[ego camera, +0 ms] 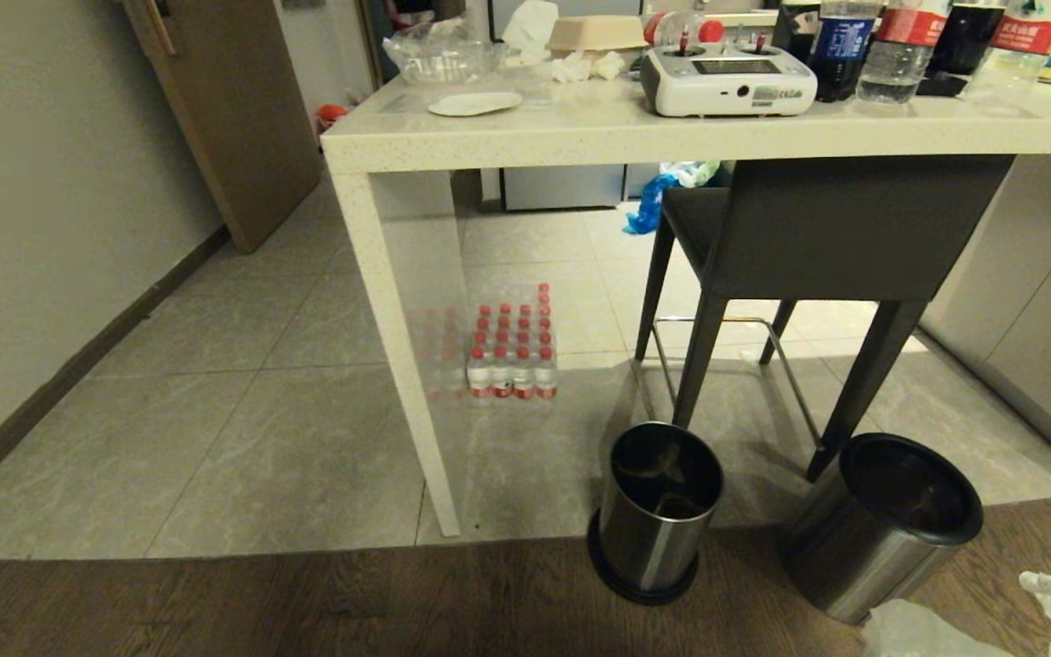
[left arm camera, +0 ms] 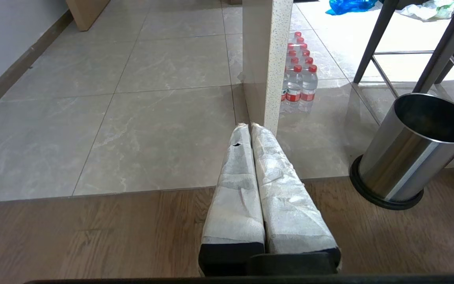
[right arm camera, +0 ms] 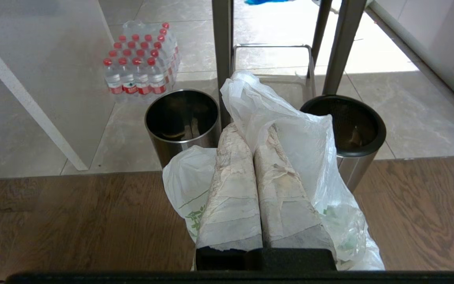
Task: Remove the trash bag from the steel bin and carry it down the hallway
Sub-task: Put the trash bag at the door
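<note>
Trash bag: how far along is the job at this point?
Done: the trash bag is out of the steel bin, which shows a dark, unlined inside. In hand: the right gripper has its jaws shut on the bag, above the wood floor. Left: the carry down the hallway; the bins are close in front.

Dim head view; glare on floor tiles [right arm camera: 369, 59] behind stool; edges bowed.

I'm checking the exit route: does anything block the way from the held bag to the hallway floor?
The right gripper is shut on the trash bag. The table leg stands beside the route; the hallway tiles left of it show nothing in the way.
</note>
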Controlling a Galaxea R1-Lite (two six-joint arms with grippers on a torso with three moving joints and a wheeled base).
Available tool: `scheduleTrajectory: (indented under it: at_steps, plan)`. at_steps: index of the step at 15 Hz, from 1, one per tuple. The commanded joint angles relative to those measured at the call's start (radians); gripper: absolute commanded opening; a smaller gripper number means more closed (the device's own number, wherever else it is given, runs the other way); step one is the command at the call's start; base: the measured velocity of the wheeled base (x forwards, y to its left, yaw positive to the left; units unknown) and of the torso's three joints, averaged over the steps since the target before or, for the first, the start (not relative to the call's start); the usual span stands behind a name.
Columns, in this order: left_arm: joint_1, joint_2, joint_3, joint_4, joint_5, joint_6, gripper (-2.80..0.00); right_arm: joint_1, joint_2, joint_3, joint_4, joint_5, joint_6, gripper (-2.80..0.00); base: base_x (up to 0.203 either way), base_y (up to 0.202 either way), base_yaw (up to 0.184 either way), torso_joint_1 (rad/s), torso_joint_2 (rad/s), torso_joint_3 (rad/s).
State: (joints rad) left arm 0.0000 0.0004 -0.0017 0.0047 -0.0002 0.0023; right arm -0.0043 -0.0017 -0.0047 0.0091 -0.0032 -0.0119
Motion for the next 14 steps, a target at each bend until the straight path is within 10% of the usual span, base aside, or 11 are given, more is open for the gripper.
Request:
scheduleTrajectory:
  at_steps: [1, 14]
  plan:
    - [0.002, 0.001, 0.000, 0.000, 0.000, -0.001, -2.80, 0.000, 0.002, 0.000, 0.000, 0.000, 0.000, -2.80, 0.000, 0.000, 0.000, 0.000, 0.00, 0.000]
    - [0.002, 0.001, 0.000, -0.002, 0.000, -0.007, -2.80, 0.000, 0.002, 0.000, 0.000, 0.000, 0.000, -2.80, 0.001, 0.075, -0.002, 0.001, 0.00, 0.001]
